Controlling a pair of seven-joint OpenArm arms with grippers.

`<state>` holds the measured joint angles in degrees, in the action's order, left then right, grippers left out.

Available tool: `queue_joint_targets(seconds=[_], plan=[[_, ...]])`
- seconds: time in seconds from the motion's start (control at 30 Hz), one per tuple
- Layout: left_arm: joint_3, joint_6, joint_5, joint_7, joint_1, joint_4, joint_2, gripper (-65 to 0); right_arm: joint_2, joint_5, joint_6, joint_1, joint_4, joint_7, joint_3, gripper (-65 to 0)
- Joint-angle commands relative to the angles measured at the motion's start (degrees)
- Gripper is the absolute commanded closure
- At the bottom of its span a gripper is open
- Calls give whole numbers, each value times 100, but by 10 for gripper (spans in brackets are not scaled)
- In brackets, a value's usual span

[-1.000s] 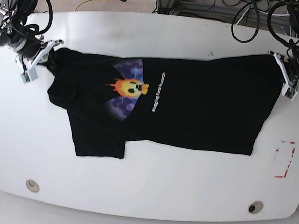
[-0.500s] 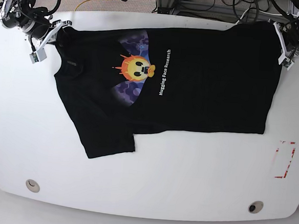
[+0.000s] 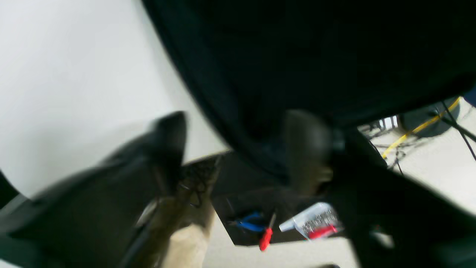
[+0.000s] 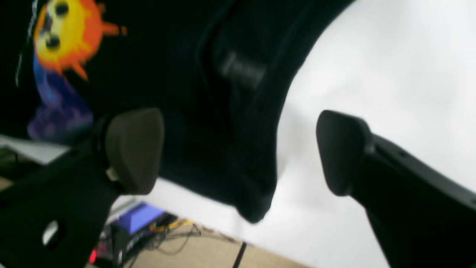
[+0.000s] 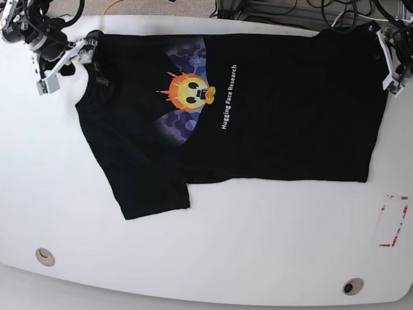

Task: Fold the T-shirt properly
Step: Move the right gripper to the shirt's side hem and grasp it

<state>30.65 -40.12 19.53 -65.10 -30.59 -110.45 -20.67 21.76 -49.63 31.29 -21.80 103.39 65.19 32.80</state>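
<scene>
The black T-shirt [image 5: 279, 132] lies flat on the white table [image 5: 206, 254], its top edge along the far rim and one sleeve pointing toward the near left. Its orange and purple print [image 5: 188, 93] faces up beside white lettering. My right gripper [image 5: 62, 65] is at the shirt's far left corner. In the right wrist view its jaws [image 4: 238, 149] stand wide apart, and the shirt corner [image 4: 253, 201] lies loose between them. My left gripper [image 5: 391, 67] is at the far right corner. It is open too [image 3: 238, 149], and the cloth edge [image 3: 260, 141] hangs over the table rim beside one finger [image 3: 308, 149].
A red-marked rectangle [image 5: 393, 221] is on the table at the right. Two round holes [image 5: 44, 256] [image 5: 353, 286] sit near the front edge. Cables lie behind the far edge. Below the table edge, the left wrist view shows a red screwdriver [image 3: 266, 238] and other tools.
Both grippers drew the shirt toward the far edge and spread it out, then opened and let go of its corners.
</scene>
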Motion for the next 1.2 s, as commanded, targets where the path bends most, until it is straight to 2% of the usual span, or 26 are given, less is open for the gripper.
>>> queue_joint_targets(seconds=[0.0, 0.17, 0.4, 0.5, 0.73, 1.03, 1.17], plan=[[60, 12, 21, 53, 65, -80, -100, -472, 114, -88, -91, 215, 65, -114, 65, -626], [86, 12, 21, 53, 364, -80, -100, -458, 114, -88, -232, 831, -216, -114, 30, -626], [429, 12, 38, 53, 909, -80, -83, -458, 132, -88, -197, 2009, -1553, -114, 4, -625], [561, 12, 29, 53, 1279, -80, -74, -458, 176, -79, -197, 2475, -2115, -150, -251, -618], [825, 12, 21, 53, 1833, -80, -65, -458, 440, -79, -206, 3178, -3293, -906, -1174, -558], [1053, 12, 12, 53, 1982, -80, -83, -458, 809, -79, -188, 3864, -4744, -1908, -2238, -560], [1053, 12, 12, 53, 1982, -80, -92, -458, 862, -79, -179, 4154, -5227, -2251, -2660, -558]])
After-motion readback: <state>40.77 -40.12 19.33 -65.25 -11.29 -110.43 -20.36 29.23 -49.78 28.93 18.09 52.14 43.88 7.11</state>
